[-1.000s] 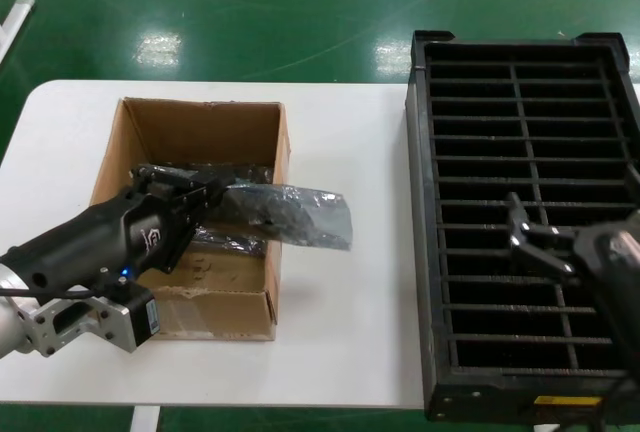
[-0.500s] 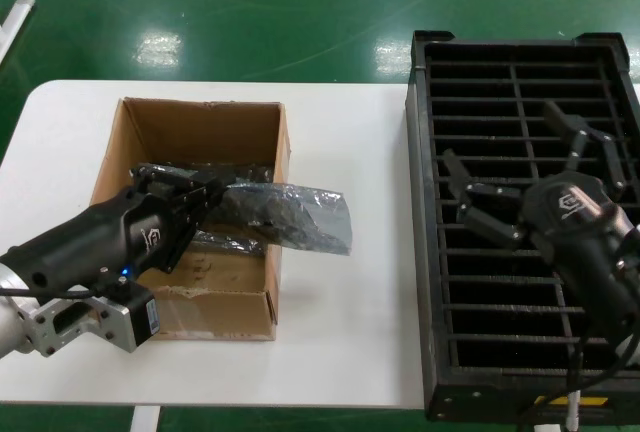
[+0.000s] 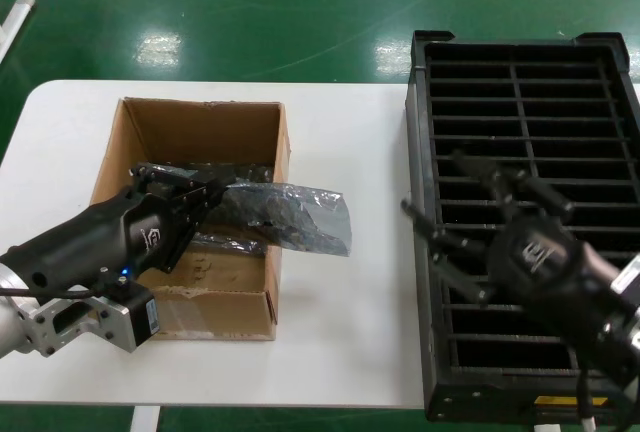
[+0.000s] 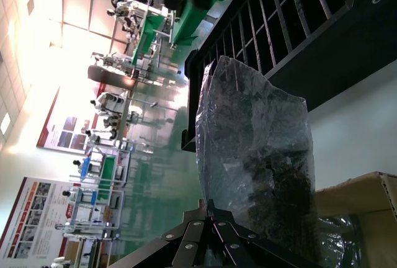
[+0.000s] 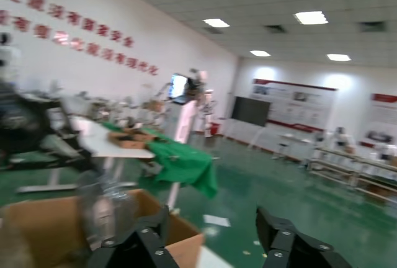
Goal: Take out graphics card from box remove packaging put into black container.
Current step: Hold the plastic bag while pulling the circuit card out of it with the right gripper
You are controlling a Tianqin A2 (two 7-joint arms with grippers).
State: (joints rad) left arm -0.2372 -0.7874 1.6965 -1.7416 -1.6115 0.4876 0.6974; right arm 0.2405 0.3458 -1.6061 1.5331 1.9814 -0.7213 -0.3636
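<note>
The brown cardboard box [image 3: 160, 142] sits open on the left of the white table [image 3: 340, 122]. My left gripper [image 3: 222, 194] is shut on one end of the shiny translucent bag [image 3: 295, 214], holding it up over the box's right wall. A dark shape, the graphics card, shows inside the bag [image 4: 260, 162]. The left gripper [image 4: 211, 209] pinches the bag's edge. My right gripper [image 3: 445, 217] is open, over the left side of the black slotted container [image 3: 530, 102], its fingers pointing toward the bag. In the right wrist view its open gripper [image 5: 214, 221] faces the box [image 5: 43, 224].
More shiny bagged items [image 3: 210, 170] lie inside the box. The black container has a yellow label [image 3: 565, 402] on its near rim. Green floor [image 3: 300, 12] lies beyond the table's far edge.
My right arm has swung left across the black container toward the bag, its fingers open. My left gripper and the bag have stayed still.
</note>
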